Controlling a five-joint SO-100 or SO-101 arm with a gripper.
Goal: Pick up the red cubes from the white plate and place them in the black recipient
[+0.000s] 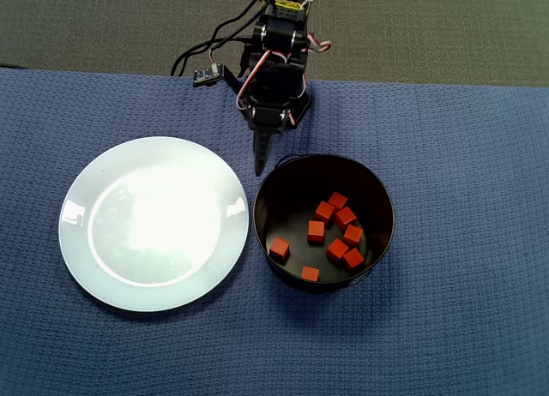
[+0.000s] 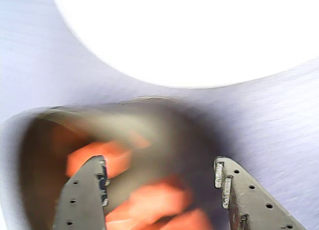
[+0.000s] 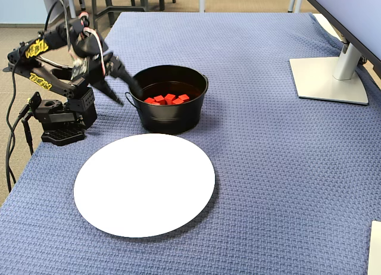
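blue cloth (image 1: 463, 327): nine red cubes (image 1: 316, 231) potted.

Nine red cubes (image 1: 336, 229) are counted, all lying inside one black recipient (image 1: 383, 207). One white plate (image 1: 81, 233) is seen beside it. One monitor stand (image 3: 328, 78) is seen on the tabletop (image 1: 463, 327).

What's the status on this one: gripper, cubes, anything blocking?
Gripper open, empty, by the pot's rim. All nine red cubes in the pot. Plate bare. Nothing in the way.
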